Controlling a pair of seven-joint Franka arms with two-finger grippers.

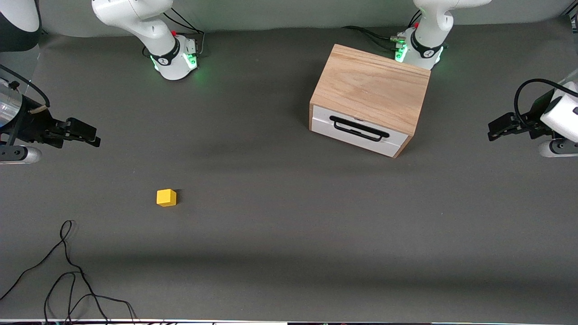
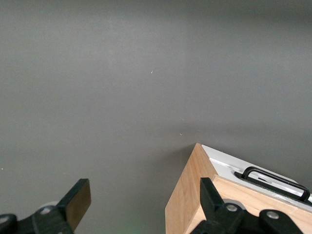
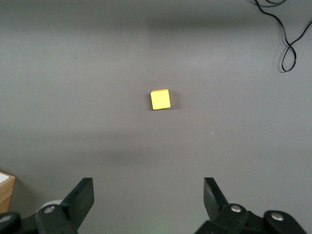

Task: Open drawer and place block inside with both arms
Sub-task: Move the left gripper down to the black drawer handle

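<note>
The light-oak cabinet (image 1: pixel 371 88) stands near the left arm's base. Its drawer (image 1: pixel 359 131) is shut, white front and black wire handle (image 1: pixel 359 128) facing the front camera. The yellow block (image 1: pixel 166 197) lies on the grey table, nearer the front camera, toward the right arm's end. My left gripper (image 1: pixel 492 132) is open and empty, held up at the left arm's end of the table; its wrist view shows the cabinet's corner (image 2: pixel 195 195) and handle (image 2: pixel 275 181). My right gripper (image 1: pixel 92 137) is open and empty at the right arm's end; its wrist view shows the block (image 3: pixel 160 99).
A loose black cable (image 1: pixel 67 271) lies on the table near the front edge at the right arm's end, also in the right wrist view (image 3: pixel 287 34). Cables run from both arm bases (image 1: pixel 178 56) along the table's back edge.
</note>
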